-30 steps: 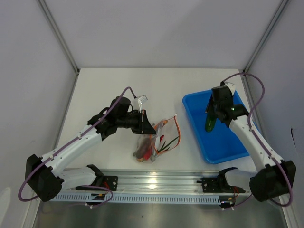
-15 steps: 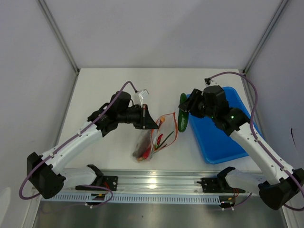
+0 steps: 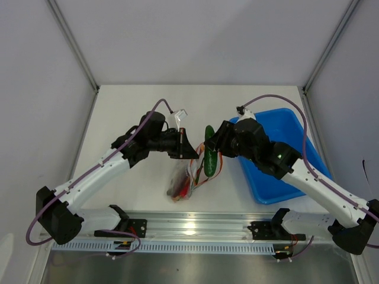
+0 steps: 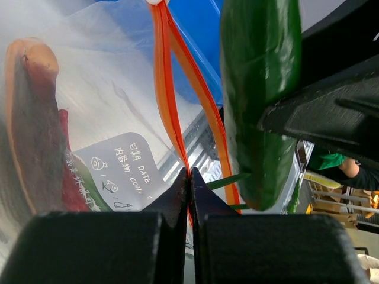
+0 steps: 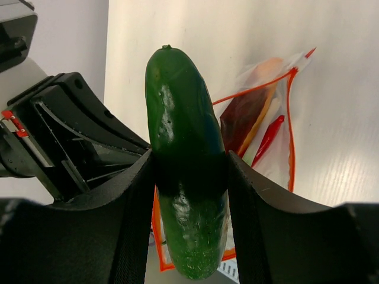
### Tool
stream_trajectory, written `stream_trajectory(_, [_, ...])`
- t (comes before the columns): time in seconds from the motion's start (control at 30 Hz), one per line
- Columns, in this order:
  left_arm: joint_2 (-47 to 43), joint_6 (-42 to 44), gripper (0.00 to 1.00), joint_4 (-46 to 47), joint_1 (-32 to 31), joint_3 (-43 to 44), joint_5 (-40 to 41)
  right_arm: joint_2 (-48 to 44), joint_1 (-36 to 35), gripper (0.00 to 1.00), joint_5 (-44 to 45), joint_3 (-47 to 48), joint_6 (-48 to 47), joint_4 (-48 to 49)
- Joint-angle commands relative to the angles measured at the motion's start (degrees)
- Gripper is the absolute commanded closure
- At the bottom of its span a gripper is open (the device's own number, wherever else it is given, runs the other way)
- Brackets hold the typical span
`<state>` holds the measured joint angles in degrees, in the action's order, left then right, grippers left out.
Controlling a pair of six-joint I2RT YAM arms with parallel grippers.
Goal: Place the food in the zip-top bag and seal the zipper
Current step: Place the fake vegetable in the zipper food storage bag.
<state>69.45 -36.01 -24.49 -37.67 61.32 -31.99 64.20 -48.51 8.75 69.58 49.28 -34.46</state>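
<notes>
While the white table (image 3: 136, 112) carries everything, the step in hand, as I judge it, is feeding the last food into the bag. The blue tray (image 3: 278, 189) sits at the right of the top view, apart from the action.

The bag (image 3: 182, 177) lies at lower centre. Its mouth is lifted toward the upper right, and the sausage (image 4: 29, 130) and chili (image 5: 269, 137) are already inside. The cucumber (image 3: 209, 158) hangs nose-down at that mouth, in the middle of the frame. I cannot tell whether its tip has crossed the lip.

To do this well, the lower end should go between the two runs of the zipper (image 4: 169, 100). It should slide along the bag's length rather than press down on the plastic. The lifted lip needs to be held high and taut. Letting go only once most of the cucumber is past the strip would leave the zipper free to close.

The right gripper (image 5: 189, 177) is about half spread, with a finger pressed on each side of the cucumber's middle. The left gripper (image 4: 189, 177) is pressed together, pinching one run of the zipper at bottom centre of its own view.
</notes>
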Motion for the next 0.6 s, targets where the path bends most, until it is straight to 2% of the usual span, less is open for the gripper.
stream_trajectory(0.0, [-0.02, -0.64, 0.99, 2.87, 0.49, 2.40, -1.50, -0.48, -2.89, 1.00, 6.01, -1.29, 6.25, 1.14])
stream_trajectory(0.37, [-1.07, -2.40, 0.99, 4.10, 0.49, 2.05, -2.20, 0.22, -6.59, 1.00, 10.76, -9.37, 19.08, 2.81])
stream_trajectory(0.57, [-1.51, -2.75, 0.99, 4.36, 0.49, 1.79, -2.55, 2.50, -8.61, 1.00, 9.97, -10.26, 22.18, 4.48])
